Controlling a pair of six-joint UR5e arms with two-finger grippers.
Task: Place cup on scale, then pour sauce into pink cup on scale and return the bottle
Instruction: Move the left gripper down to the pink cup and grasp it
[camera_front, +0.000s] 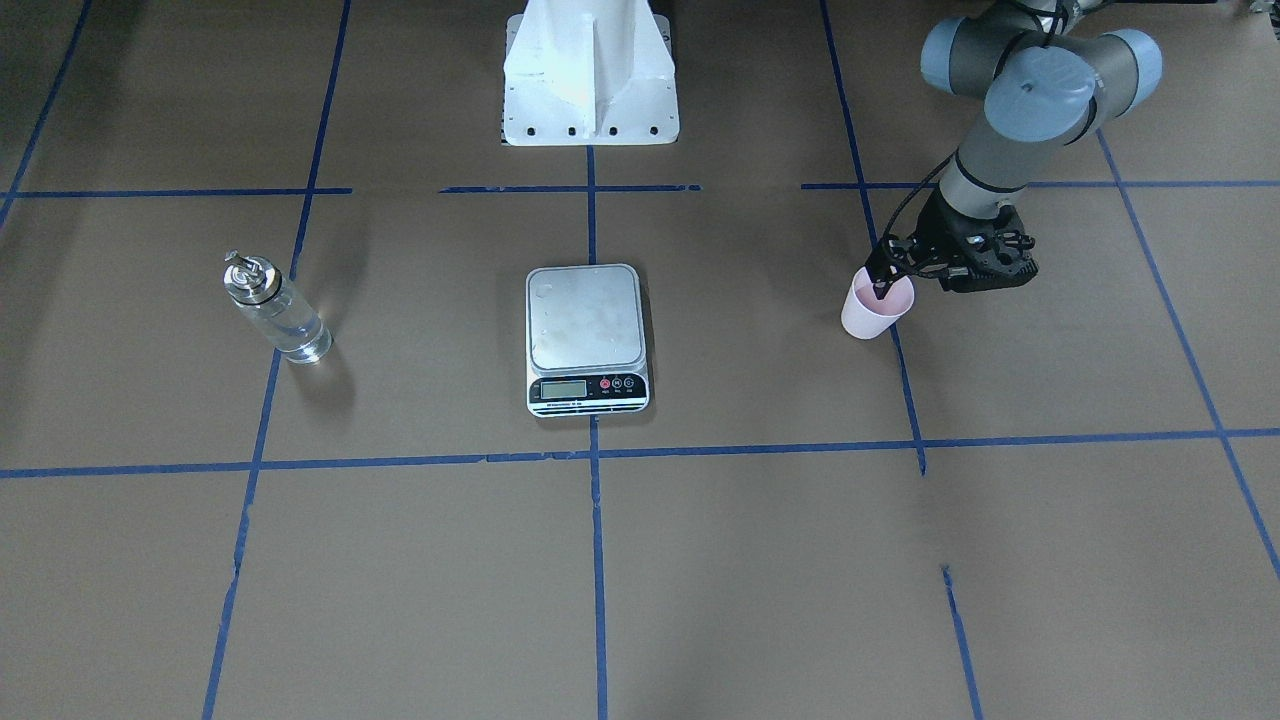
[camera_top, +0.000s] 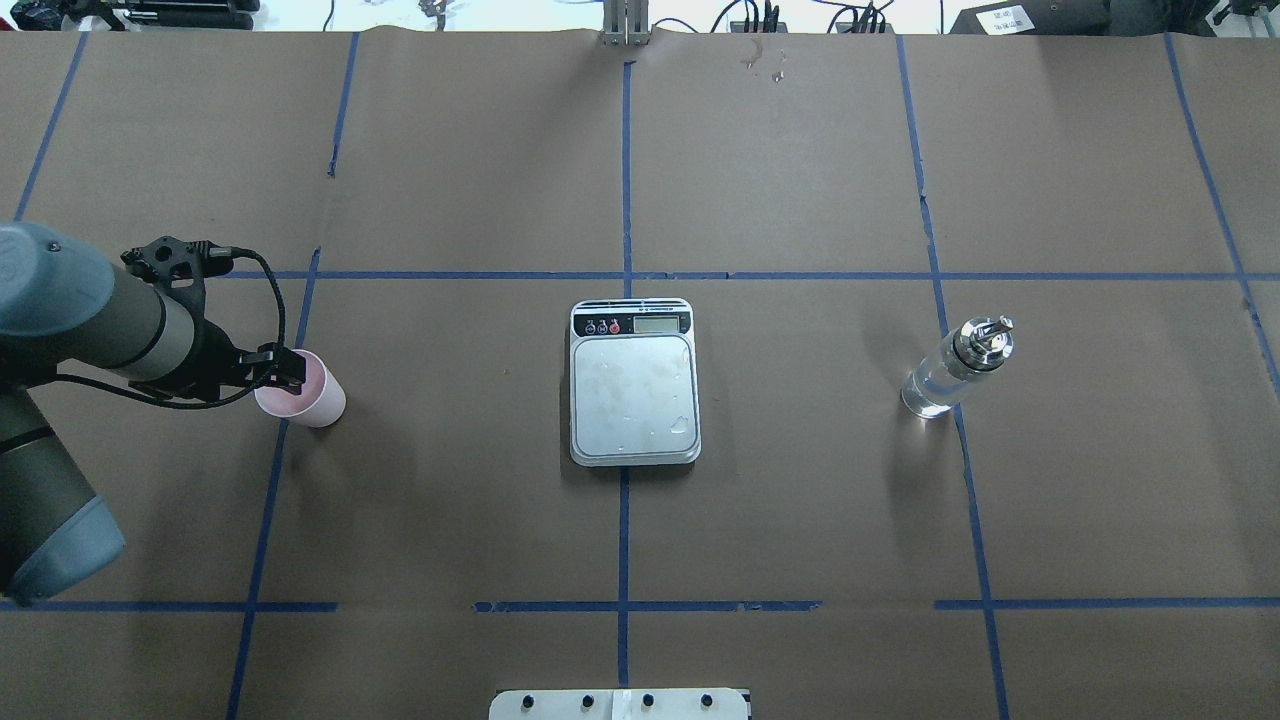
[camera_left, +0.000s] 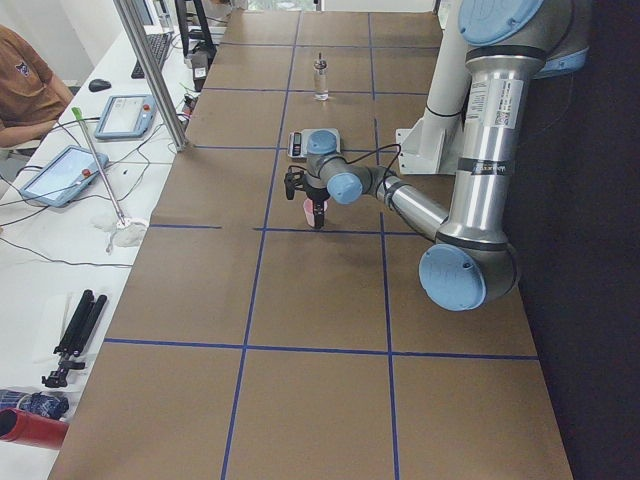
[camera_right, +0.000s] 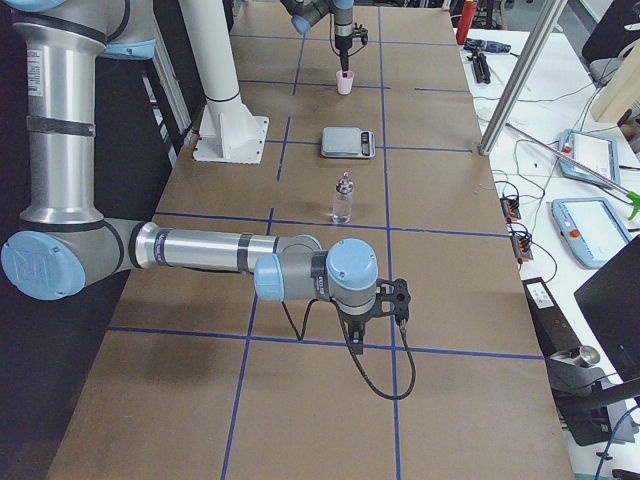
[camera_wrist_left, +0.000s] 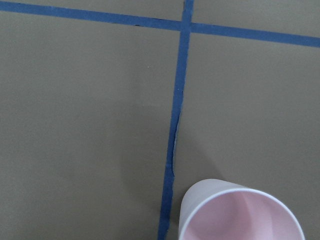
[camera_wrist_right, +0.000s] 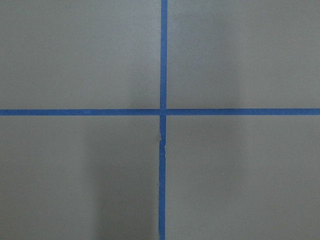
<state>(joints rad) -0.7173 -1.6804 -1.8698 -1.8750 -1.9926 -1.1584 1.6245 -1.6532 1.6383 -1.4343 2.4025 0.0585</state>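
The pale pink cup (camera_front: 872, 314) (camera_top: 318, 400) stands upright on the brown table at my left side, on a blue tape line, well apart from the scale (camera_top: 632, 390). My left gripper (camera_front: 880, 284) (camera_top: 287, 375) points down at the cup's rim with one finger inside, still wide open and just starting to close. In the left wrist view the cup (camera_wrist_left: 240, 216) fills the bottom edge. The steel scale (camera_front: 585, 320) lies bare at the centre. The glass bottle (camera_front: 280, 315) (camera_top: 952, 375) with clear sauce stands upright at my right side. My right gripper (camera_right: 357, 345) hangs over bare table near the front, wide open.
Blue tape lines grid the brown table. The white robot base (camera_front: 590, 75) stands behind the scale. Off the table's far side are tablets (camera_left: 62, 172), cables and a seated person (camera_left: 22, 85). A metal post (camera_left: 150, 70) rises at that edge.
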